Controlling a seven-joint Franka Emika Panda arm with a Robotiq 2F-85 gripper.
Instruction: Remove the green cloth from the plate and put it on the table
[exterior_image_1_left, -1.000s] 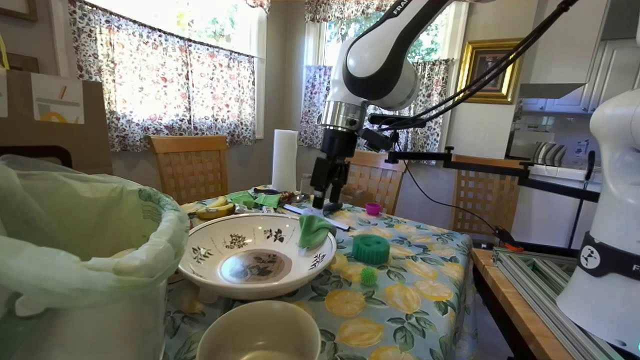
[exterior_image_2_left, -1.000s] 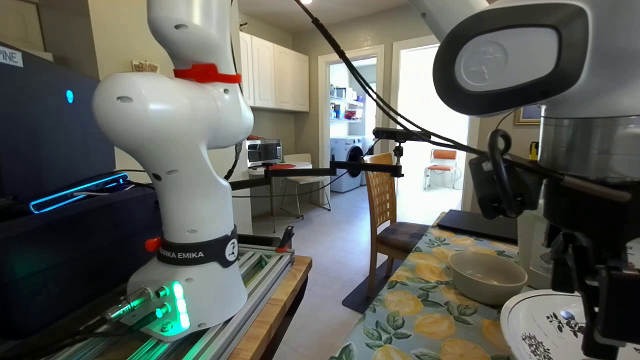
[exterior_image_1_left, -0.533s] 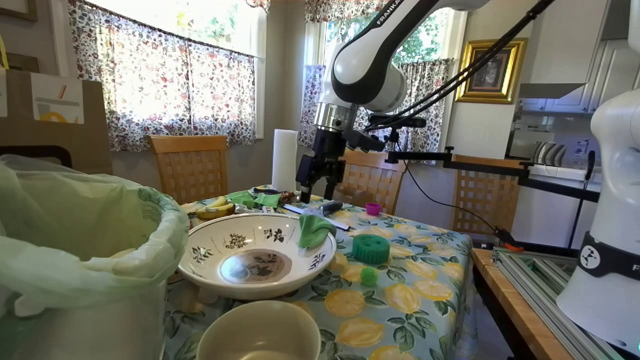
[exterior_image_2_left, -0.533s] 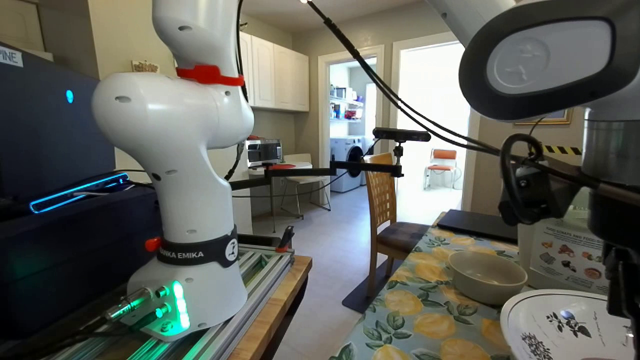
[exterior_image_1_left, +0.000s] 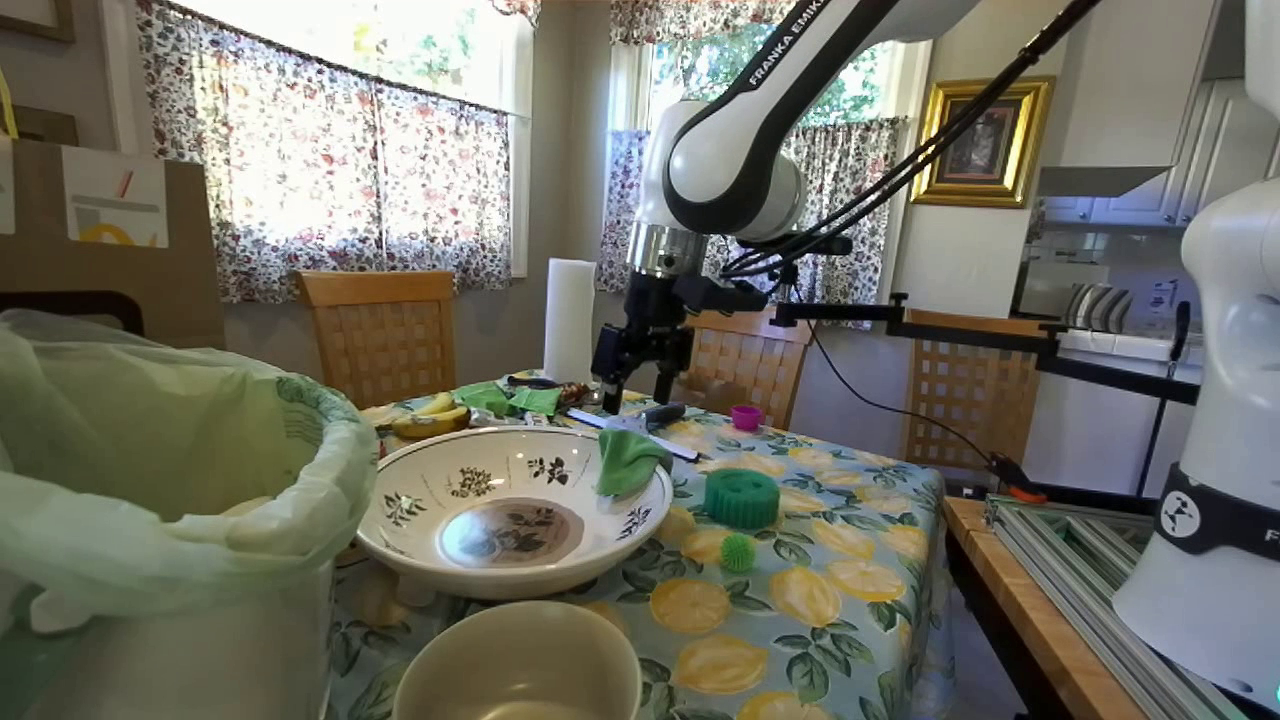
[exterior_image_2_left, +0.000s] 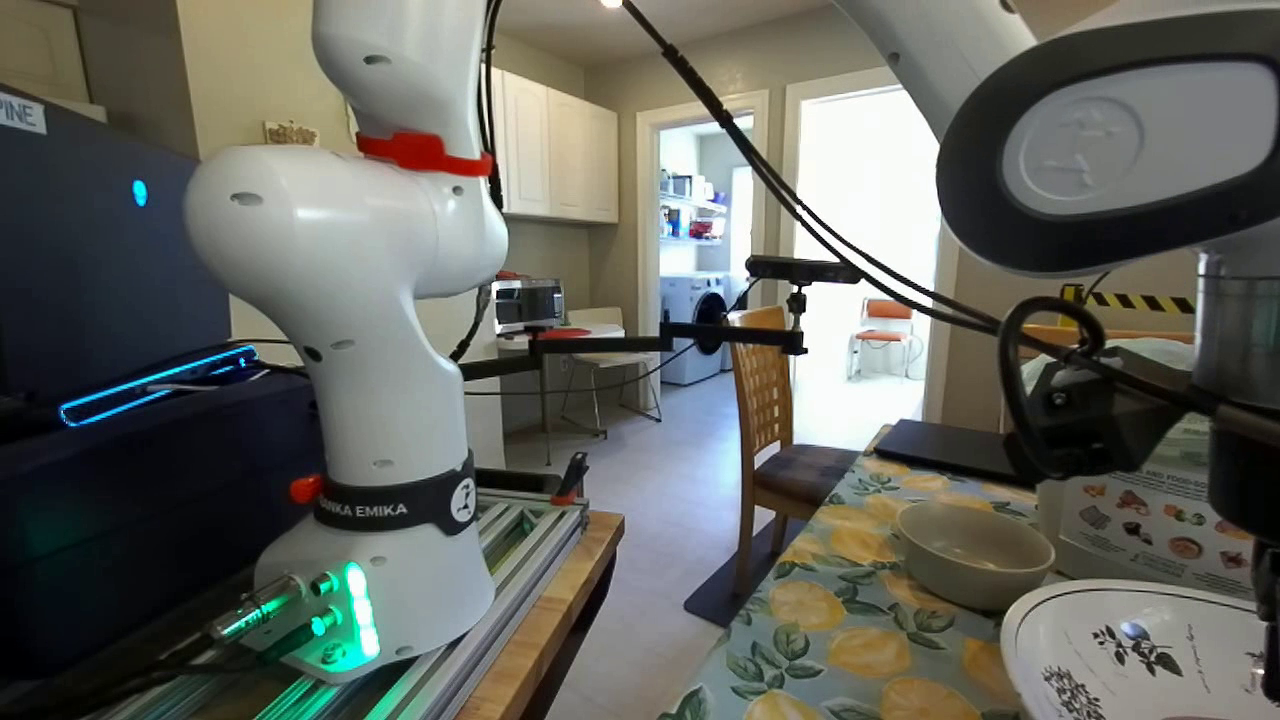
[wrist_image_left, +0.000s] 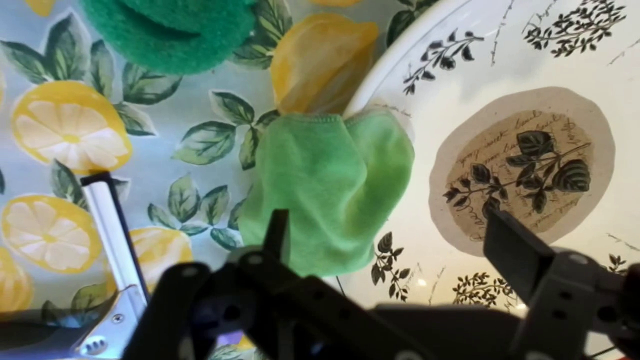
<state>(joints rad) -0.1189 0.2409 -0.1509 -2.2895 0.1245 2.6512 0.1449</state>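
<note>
We see a white arm (exterior_image_1_left: 710, 158) with black trim (exterior_image_1_left: 790, 45) lettered FRANKA, a silver collar (exterior_image_1_left: 667, 250), paired black cables (exterior_image_2_left: 700, 85), a red band (exterior_image_2_left: 425, 153) and green lights (exterior_image_2_left: 360, 610) on the base (exterior_image_2_left: 440, 580). The black gripper (wrist_image_left: 388, 220) shows round grey pins (wrist_image_left: 255, 258) on its links.

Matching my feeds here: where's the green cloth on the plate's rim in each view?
In an exterior view: the green cloth lies below the picture's middle, on the right rim of the plate.
In an exterior view: not in it; the plate is cut off at the lower right.
In the wrist view: the green cloth is near the picture's middle, straddling the plate's left edge.
Shared landmark: the plate, in all three.
</note>
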